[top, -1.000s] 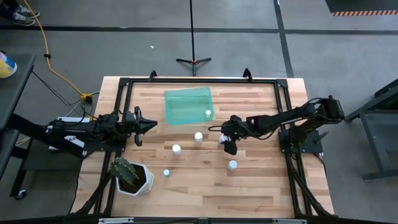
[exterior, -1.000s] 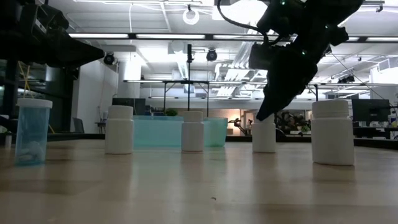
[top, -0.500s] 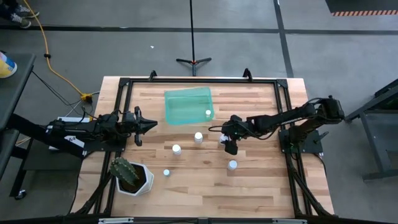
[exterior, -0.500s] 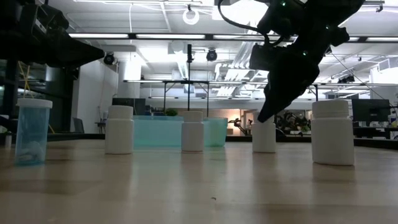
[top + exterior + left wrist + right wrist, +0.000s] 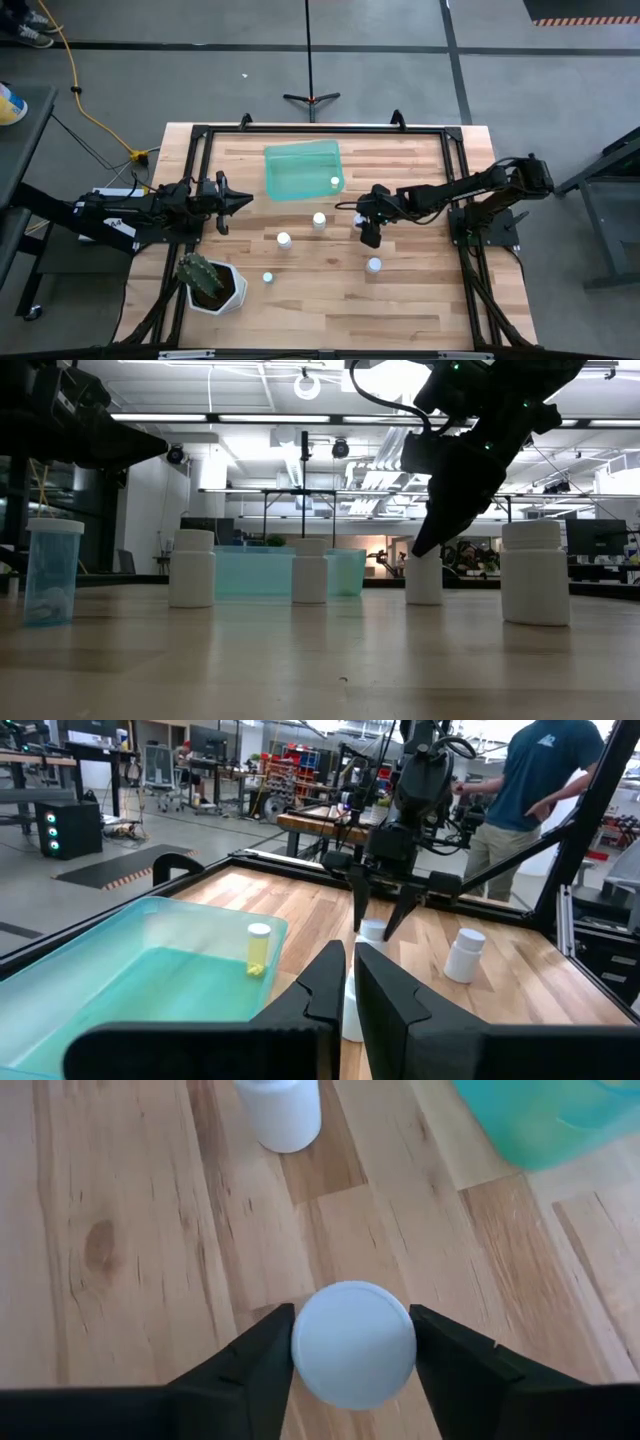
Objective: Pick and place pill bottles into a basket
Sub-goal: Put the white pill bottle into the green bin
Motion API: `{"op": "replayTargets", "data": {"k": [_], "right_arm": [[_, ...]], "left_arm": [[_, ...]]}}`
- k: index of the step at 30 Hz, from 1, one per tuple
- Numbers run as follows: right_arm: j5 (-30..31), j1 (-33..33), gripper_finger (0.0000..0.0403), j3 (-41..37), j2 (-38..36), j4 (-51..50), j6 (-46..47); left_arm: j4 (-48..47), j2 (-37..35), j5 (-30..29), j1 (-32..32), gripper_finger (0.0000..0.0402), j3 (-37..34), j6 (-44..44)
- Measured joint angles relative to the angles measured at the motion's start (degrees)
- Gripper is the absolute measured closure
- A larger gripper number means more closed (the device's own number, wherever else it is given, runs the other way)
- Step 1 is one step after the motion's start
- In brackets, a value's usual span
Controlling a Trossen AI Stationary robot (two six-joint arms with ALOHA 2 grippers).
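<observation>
The teal basket (image 5: pixel 303 170) sits at the table's far middle with one pill bottle (image 5: pixel 334 181) standing in it. Several white pill bottles stand on the wood: (image 5: pixel 319 220), (image 5: pixel 284 239), (image 5: pixel 373 264), and a blue-tinted one (image 5: pixel 268 277). My right gripper (image 5: pixel 366 228) slants down over another white bottle (image 5: pixel 353 1343), its fingers closed against the cap; the low view shows this bottle (image 5: pixel 424 578) upright under the gripper (image 5: pixel 428 545). My left gripper (image 5: pixel 243 200) waits shut and level at the table's left, left of the basket (image 5: pixel 150 970). My right gripper has the bottle's round white cap (image 5: pixel 300 1345) between its two fingers (image 5: pixel 262 1365), one on each side. The fingers come from above, slanting down from the table's right. The bottle stands upright with its base on the table.
A white hexagonal pot with a cactus (image 5: pixel 212 285) stands near the front left corner. A black frame rail (image 5: pixel 320 128) runs round the tabletop. A person (image 5: pixel 535 780) stands beyond the table's right side. Bare wood lies along the near edge.
My right gripper's fingers have drawn in around the bottle's cap while the arm has stayed in place. The bottle has not moved.
</observation>
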Motion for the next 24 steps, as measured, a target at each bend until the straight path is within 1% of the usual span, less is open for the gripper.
{"op": "replayTargets", "data": {"k": [6,9,14,16,19,22,24], "right_arm": [[0.24,0.0,0.025,0.0,0.0,0.3,3.16],[0.63,0.0,0.025,0.0,0.0,1.67,4.4],[3.75,0.0,0.023,0.0,0.0,4.82,6.84],[4.57,-0.17,0.0231,0.0,0.0,6.74,7.42],[4.24,-0.78,0.0244,0.33,0.0,10.57,7.48],[3.82,-1.53,0.0251,2.75,0.0,11.89,7.23],[3.95,-1.96,0.0249,5.01,0.0,11.91,5.23]], "left_arm": [[-0.01,-0.01,0.0,0.01,0.0337,0.0,0.01],[0.0,0.01,0.0,0.0,0.0337,0.0,0.0],[-0.01,0.01,0.0,0.01,0.0337,0.0,0.02],[-0.01,0.01,0.0,0.01,0.0337,0.0,0.01],[0.01,0.01,0.0,0.0,0.0337,0.0,0.0],[0.01,-0.01,0.02,0.0,0.0337,0.0,0.02],[-0.01,-0.01,0.02,0.01,0.0337,0.0,0.01]]}}
